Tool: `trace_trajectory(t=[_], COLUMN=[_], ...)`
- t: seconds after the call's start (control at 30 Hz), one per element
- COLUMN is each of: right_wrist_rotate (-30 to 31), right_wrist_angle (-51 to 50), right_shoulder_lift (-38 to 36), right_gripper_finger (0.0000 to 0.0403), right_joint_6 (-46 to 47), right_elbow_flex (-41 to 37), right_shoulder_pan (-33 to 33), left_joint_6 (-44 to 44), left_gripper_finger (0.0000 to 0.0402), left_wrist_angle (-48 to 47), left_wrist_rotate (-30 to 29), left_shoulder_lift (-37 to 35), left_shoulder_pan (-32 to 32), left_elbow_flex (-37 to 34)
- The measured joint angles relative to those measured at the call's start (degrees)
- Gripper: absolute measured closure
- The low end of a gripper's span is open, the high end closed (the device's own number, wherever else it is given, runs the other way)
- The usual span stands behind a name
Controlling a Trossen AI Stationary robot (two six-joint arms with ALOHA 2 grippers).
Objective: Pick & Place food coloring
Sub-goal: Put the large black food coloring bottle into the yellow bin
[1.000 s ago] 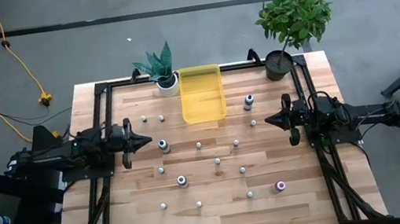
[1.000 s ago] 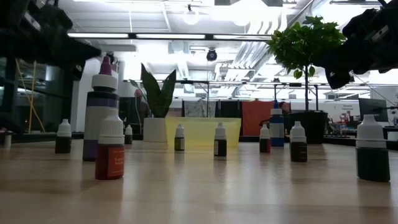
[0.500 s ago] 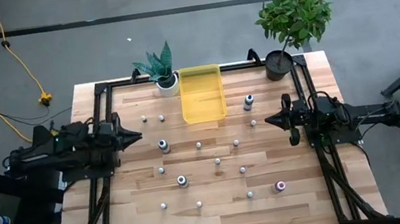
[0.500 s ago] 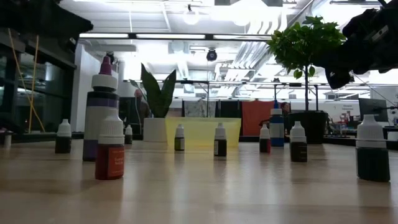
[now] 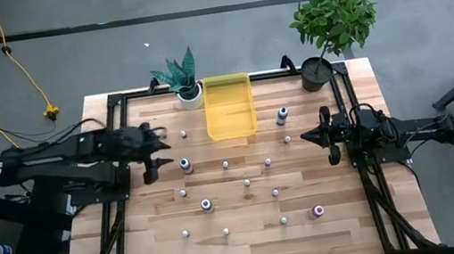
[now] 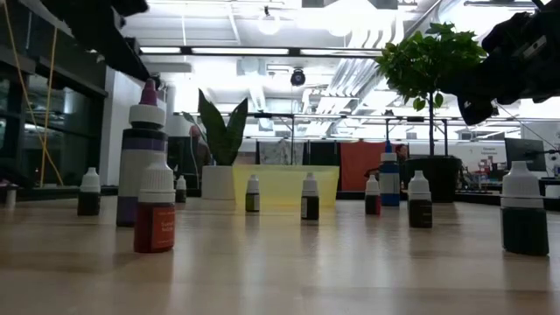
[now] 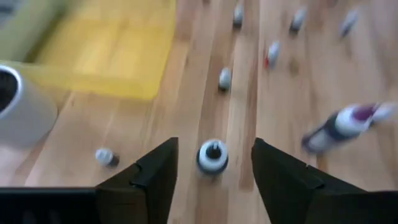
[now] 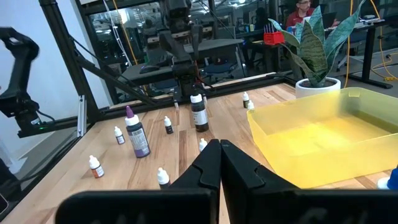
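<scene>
Several small white-capped food coloring bottles stand upright, scattered over the wooden table [image 5: 252, 231]. A larger dark-bodied one [image 5: 186, 164] stands left of centre, and a purple one [image 5: 205, 205] stands nearer. My left gripper [image 5: 157, 154] hangs open above the table's left part, tipped downward. In its wrist view the dark bottle [image 7: 212, 157] shows below, between the fingers [image 7: 155, 177], untouched. My right gripper [image 5: 305, 138] waits shut and level at the table's right, holding nothing [image 8: 219, 163].
A translucent yellow tray [image 5: 229, 106] sits at the far middle. A snake plant in a white pot [image 5: 187, 83] stands to its left, and a leafy plant in a black pot [image 5: 325, 27] stands at the far right corner. Black frame rails run along both sides.
My left gripper has risen from a level pose near the table's left side and tipped nose-down toward the table. Its fingers have opened. No bottle has moved.
</scene>
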Motion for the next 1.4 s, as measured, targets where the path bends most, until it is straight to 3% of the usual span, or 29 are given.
trace_trajectory(t=[0.2,0.43,0.77,1.4], right_wrist_rotate=[0.00,0.02,0.02,0.02], right_wrist_angle=[0.00,0.07,0.09,0.18], right_shoulder_lift=[0.02,0.02,0.02,0.02], right_gripper_finger=[0.0402,0.0402,0.0402,0.0402], right_joint_6=[0.01,0.00,-0.01,-0.01], right_elbow_flex=[0.00,0.00,0.00,0.00], right_shoulder_pan=[0.00,0.00,0.02,0.00], left_joint_6=[1.38,3.65,16.10,16.22], left_gripper_finger=[0.0168,0.0151,0.0151,0.0151], left_wrist_angle=[-7.59,-7.61,-6.34,1.44], left_wrist_rotate=[0.00,1.46,0.94,2.55], left_shoulder_lift=[12.25,19.90,20.37,26.28], left_shoulder_pan=[-0.02,-0.03,-1.20,1.80], left_elbow_flex=[8.51,10.37,7.51,3.24])
